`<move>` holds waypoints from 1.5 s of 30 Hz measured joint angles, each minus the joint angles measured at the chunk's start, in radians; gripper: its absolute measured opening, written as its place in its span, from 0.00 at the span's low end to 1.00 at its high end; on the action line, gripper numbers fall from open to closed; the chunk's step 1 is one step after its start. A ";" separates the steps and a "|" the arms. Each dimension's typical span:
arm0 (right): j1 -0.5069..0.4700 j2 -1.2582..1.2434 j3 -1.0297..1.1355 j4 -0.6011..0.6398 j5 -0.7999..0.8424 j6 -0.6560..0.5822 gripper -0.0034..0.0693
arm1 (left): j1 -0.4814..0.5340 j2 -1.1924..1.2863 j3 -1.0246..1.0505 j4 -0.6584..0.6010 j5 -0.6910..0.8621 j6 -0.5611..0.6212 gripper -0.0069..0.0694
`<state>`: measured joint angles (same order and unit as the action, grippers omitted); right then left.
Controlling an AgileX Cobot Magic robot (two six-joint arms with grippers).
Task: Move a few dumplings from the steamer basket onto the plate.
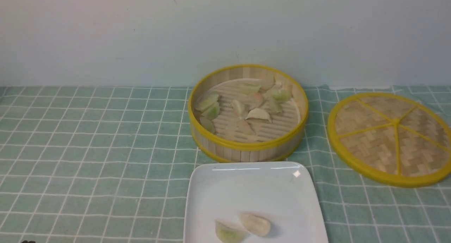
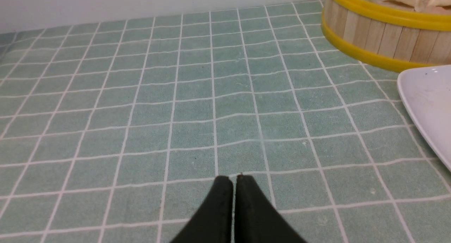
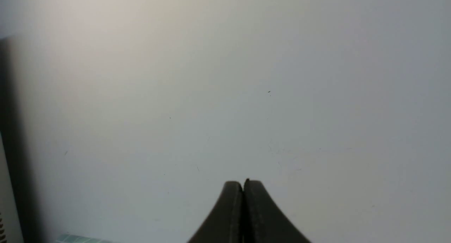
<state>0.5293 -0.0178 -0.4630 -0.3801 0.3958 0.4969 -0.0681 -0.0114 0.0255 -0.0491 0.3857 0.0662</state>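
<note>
1. One round bamboo steamer basket with yellow rims (image 1: 248, 148) is standing on the green checked tablecloth (image 1: 88, 144), serving as the landmark for the places below.
2. Roughly ten small pleated dumplings, pale green, cream and faintly pink (image 1: 258, 113), are lying loose on the basket's slatted floor; overlaps are preventing an exact count.
3. One glossy white rectangular plate with rounded corners (image 1: 246, 186) is sitting just in front of the basket, its far rim very close to the basket wall.
4. Two dumplings are resting on the plate's near part, side by side: one pale green (image 1: 228, 233), one cream-white (image 1: 256, 224).
5. One flat woven bamboo disc with yellow spokes (image 1: 391, 137) is lying to the right of the basket, apart from it.
6. The left gripper (image 2: 234, 181) is hovering over bare cloth to the left of the basket, fingers pressed together, gripping nothing.
7. The right gripper (image 3: 243, 184) is facing a plain pale wall (image 3: 225, 77), fingers likewise closed and empty.
</note>
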 joint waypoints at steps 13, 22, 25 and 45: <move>-0.014 0.000 0.011 0.404 -0.010 -0.445 0.03 | 0.000 0.000 0.000 0.000 0.000 0.000 0.08; -0.436 -0.001 0.245 0.380 -0.009 -0.455 0.03 | 0.000 0.000 0.000 0.000 0.000 0.000 0.08; -0.536 -0.001 0.358 0.380 -0.007 -0.455 0.03 | 0.000 0.000 0.000 0.000 0.000 -0.001 0.08; -0.589 0.000 0.481 0.369 -0.003 -0.455 0.03 | 0.000 0.000 0.000 0.000 0.000 -0.001 0.08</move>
<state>-0.0601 -0.0174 0.0184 -0.0108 0.3924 0.0423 -0.0681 -0.0114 0.0255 -0.0491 0.3857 0.0654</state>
